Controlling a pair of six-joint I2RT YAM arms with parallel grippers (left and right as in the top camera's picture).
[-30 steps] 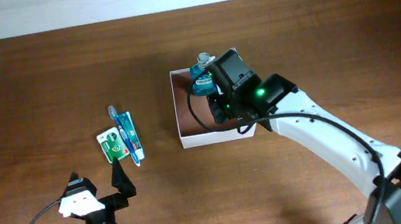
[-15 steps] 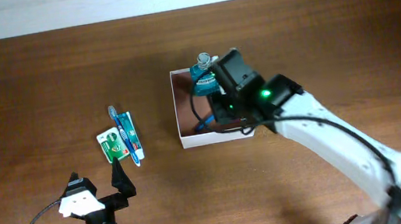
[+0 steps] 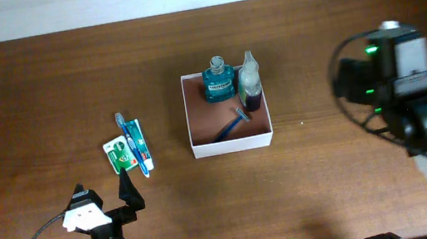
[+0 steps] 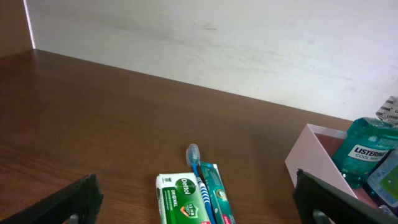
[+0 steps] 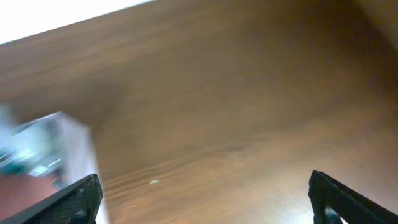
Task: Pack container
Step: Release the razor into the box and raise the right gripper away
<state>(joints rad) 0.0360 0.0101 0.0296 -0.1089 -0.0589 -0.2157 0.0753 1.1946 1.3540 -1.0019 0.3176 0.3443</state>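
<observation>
The container point(image 3: 232, 145) sits on the counter point(image 3: 41, 85) well left of the right jaws, which stand wide open and empty; it holds a mouthwash bottle point(image 3: 217, 82), a second bottle point(image 3: 250, 85) and a razor point(image 3: 230, 126). Just ahead of the left jaws, also wide open and empty, lie a soap box point(image 3: 120, 153), toothpaste point(image 3: 138, 144) and toothbrush point(image 3: 126, 136), close together.

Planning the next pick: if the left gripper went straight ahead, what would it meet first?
Probably the green soap box, nearest in line with the left gripper, just before the toothbrush and toothpaste; depth is hard to judge.
</observation>
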